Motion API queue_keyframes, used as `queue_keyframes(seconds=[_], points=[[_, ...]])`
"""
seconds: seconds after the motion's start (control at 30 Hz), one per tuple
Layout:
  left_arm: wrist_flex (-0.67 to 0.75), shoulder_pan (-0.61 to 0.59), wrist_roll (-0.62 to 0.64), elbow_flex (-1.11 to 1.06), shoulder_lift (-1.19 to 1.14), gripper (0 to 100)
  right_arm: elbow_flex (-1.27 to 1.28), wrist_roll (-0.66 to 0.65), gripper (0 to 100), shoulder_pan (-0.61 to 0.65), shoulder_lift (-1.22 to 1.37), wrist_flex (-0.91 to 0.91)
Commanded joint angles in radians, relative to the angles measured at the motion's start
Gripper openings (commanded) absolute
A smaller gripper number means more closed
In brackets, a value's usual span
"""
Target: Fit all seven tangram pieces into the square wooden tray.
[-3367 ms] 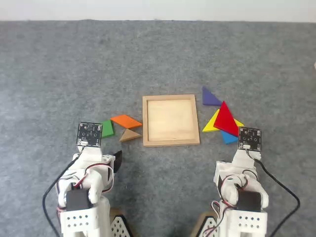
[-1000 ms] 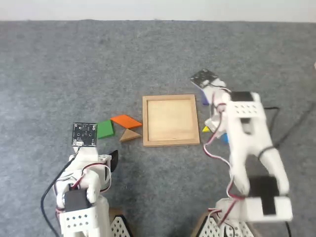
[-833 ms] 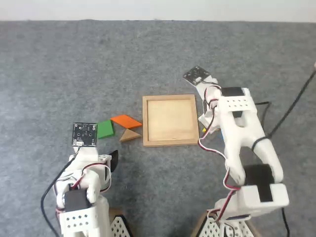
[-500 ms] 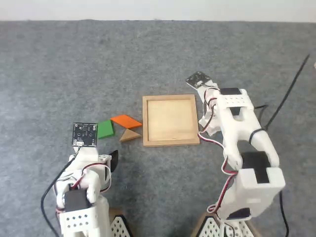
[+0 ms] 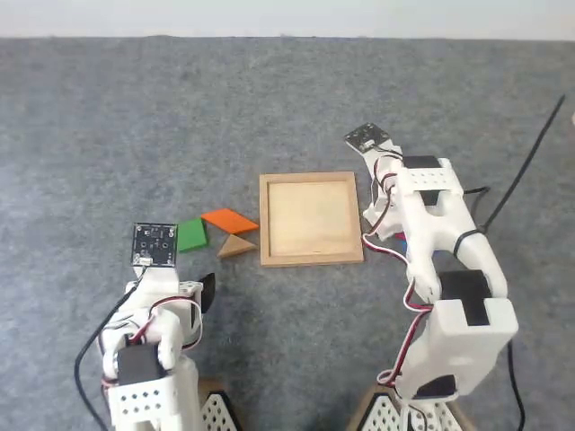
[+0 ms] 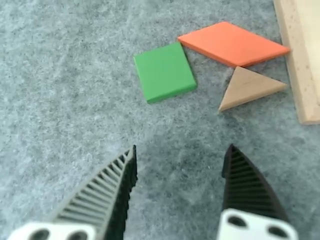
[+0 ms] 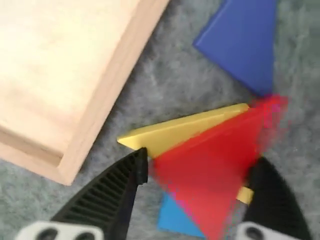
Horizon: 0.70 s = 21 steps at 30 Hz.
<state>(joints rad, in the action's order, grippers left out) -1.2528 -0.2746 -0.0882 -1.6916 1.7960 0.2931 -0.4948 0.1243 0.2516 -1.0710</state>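
Observation:
The square wooden tray (image 5: 311,178) lies mid-table with nothing in it. To its left sit a green square (image 5: 191,234), an orange parallelogram (image 5: 229,220) and a tan triangle (image 5: 236,244). My left gripper (image 6: 180,175) hovers open on the near side of these three, touching none. My right arm (image 5: 422,193) stretches over the pieces right of the tray and covers most of them. My right gripper (image 7: 195,195) is open, one finger on each side of a red triangle (image 7: 215,165). That triangle lies on a yellow triangle (image 7: 180,132), with a light blue piece (image 7: 175,220) below and a purple triangle (image 7: 245,40) beyond.
Grey carpet-like cloth (image 5: 269,99) covers the table, with wide free room behind the tray. The tray corner (image 7: 75,75) lies close beside the yellow triangle. A black cable (image 5: 530,175) runs off to the right.
The right arm has swung out from its rest pose to over the pieces right of the tray, then settled there. The left arm has barely moved.

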Motion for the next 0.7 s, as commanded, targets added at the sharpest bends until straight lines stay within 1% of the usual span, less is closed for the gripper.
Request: queue_keyframes(seconds=[0.0, 0.07, 0.17, 0.33, 0.5, 0.67], points=[[-0.003, -0.005, -0.009, 0.007, 0.011, 27, -0.037, 0.021, 16.5, -0.019, -0.005, -0.021], [-0.003, -0.005, -0.009, 0.007, 0.011, 27, -0.037, 0.021, 15.8, -0.018, -0.005, -0.024], [-0.003, -0.005, -0.009, 0.007, 0.011, 27, -0.037, 0.032, 17.5, -0.019, -0.013, -0.024], [-0.003, -0.005, -0.009, 0.007, 0.011, 27, -0.055, 0.051, 15.4, -0.013, -0.016, -0.033], [-0.003, -0.005, -0.009, 0.007, 0.011, 27, -0.18, 0.074, 12.1, -0.018, -0.016, -0.145], [-0.003, -0.005, -0.009, 0.007, 0.011, 27, -0.272, 0.081, 12.1, -0.019, -0.016, -0.232]])
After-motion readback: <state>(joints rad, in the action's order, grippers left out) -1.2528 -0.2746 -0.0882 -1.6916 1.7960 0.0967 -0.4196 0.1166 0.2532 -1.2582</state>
